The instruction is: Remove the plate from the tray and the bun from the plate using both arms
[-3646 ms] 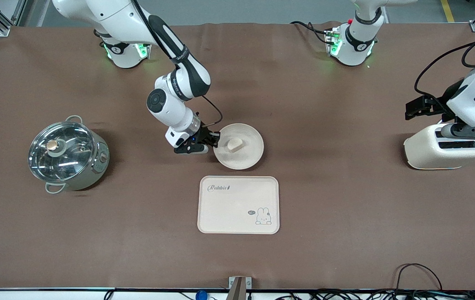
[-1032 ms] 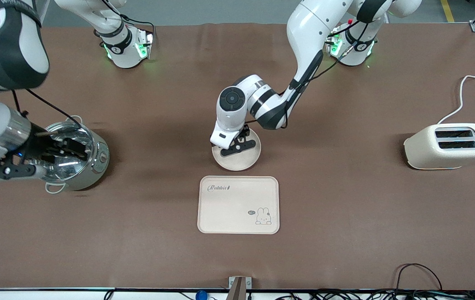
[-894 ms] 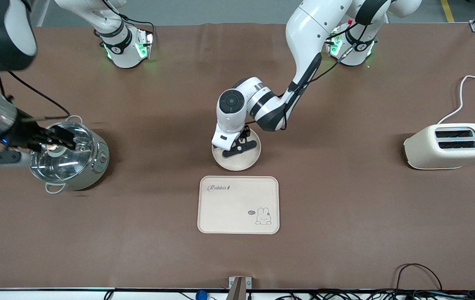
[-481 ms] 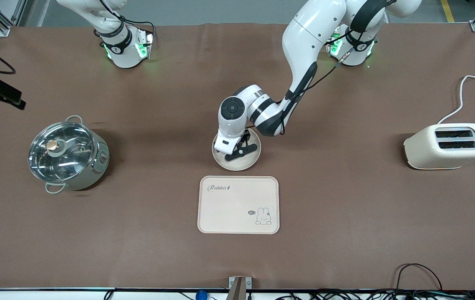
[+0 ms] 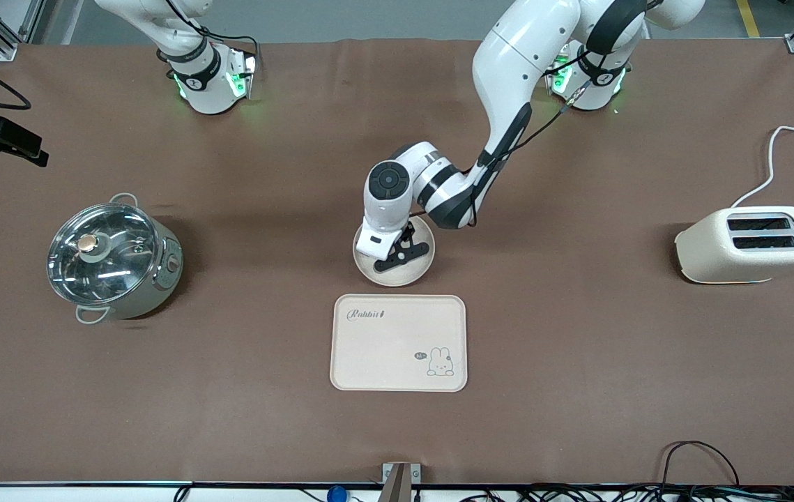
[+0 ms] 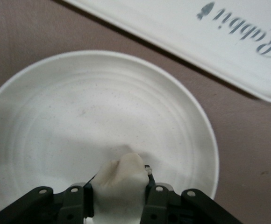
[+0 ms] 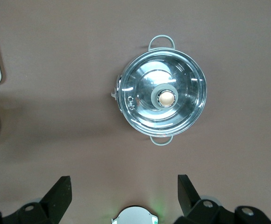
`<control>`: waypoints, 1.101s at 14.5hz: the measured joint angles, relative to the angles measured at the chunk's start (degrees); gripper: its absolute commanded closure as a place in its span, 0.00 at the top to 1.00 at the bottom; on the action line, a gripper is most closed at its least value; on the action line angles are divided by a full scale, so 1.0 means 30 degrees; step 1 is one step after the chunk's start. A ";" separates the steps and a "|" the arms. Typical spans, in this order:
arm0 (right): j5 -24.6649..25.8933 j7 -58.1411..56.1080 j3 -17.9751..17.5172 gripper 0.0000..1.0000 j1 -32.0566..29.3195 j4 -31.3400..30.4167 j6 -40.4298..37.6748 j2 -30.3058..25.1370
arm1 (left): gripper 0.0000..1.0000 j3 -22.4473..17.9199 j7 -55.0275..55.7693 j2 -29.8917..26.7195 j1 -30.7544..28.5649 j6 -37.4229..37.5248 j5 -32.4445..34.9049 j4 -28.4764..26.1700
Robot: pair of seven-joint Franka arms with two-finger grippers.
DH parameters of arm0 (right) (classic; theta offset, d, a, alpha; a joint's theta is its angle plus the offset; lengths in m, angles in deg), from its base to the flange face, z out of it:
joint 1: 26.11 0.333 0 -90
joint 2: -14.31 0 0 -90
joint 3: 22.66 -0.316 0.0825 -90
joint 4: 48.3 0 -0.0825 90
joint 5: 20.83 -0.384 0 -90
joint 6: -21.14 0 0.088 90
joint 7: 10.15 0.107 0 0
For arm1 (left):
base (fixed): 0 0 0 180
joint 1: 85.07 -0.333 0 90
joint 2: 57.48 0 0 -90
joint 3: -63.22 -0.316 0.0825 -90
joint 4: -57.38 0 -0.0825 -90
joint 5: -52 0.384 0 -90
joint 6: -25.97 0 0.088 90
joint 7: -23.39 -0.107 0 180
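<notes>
The round cream plate [image 5: 397,268] stands on the table, just farther from the front camera than the cream "Rabbit" tray [image 5: 399,342], which has nothing on it. My left gripper [image 5: 402,252] is down on the plate and shut on the pale bun [image 6: 120,179]; its black fingers [image 6: 150,198] press both sides of the bun. The plate [image 6: 93,107] and a tray corner [image 6: 210,37] show in the left wrist view. The gripper hides the bun in the front view. My right gripper [image 5: 17,143] is open and empty, raised over the table's edge at the right arm's end [image 7: 124,193].
A steel pot with a glass lid [image 5: 114,260] stands toward the right arm's end; it also shows in the right wrist view [image 7: 162,99]. A cream toaster [image 5: 749,244] with a white cord stands toward the left arm's end. Cables lie along the table's near edge.
My right gripper left the plate's rim, passed over the pot and rose to the table's edge. My left arm came from over the toaster down onto the plate and the bun.
</notes>
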 measured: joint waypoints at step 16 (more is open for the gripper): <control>-0.1457 -0.0794 0.0196 1.00 -0.1259 -0.0812 0.3044 -0.0132 | 0.46 -0.0368 -1.2803 -0.5494 -1.2644 0.2392 0.0398 -0.4820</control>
